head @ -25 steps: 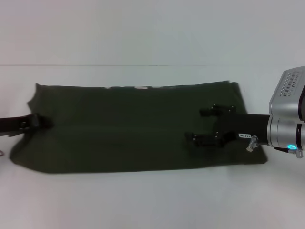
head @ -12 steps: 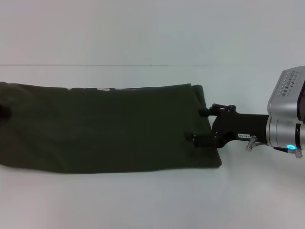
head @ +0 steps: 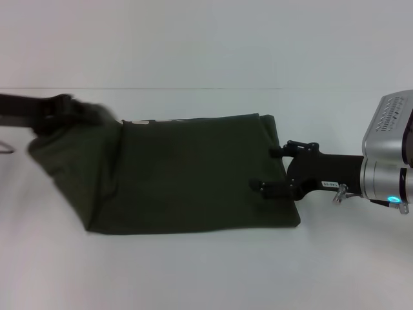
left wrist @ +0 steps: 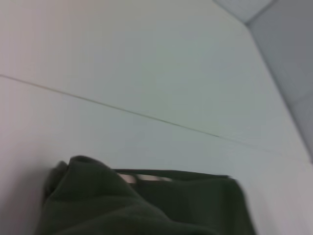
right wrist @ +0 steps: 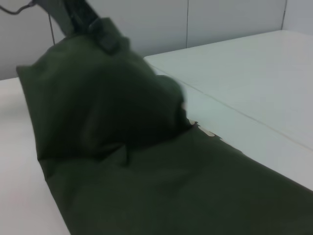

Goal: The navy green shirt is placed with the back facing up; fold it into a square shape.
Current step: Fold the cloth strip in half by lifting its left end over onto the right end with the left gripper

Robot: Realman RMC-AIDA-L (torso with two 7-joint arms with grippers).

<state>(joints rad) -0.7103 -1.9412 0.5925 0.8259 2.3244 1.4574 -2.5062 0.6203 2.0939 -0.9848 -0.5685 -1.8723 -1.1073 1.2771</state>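
Observation:
The navy green shirt (head: 193,174) lies across the white table as a dark olive band. Its left end is lifted off the surface and hangs slack. My left gripper (head: 68,106) is at the far left, above the table, shut on that raised end. The right wrist view shows the left gripper (right wrist: 105,34) pinching the bunched fabric (right wrist: 98,98). My right gripper (head: 262,168) rests at the shirt's right edge, open, with one finger (head: 279,152) farther back and one (head: 259,186) nearer. The left wrist view shows mostly white table, with the shirt's folded cloth (left wrist: 146,205) at the bottom.
The white table (head: 206,271) stretches all around the shirt, with a thin seam line (head: 193,88) running across behind it. A thin cable (head: 5,148) shows at the left edge. The right arm's silver wrist (head: 387,155) fills the right side.
The shirt slid left, its right edge now at the open right gripper's fingers. The left gripper has since lifted the left end and carried it up and rightward. The right gripper stayed put.

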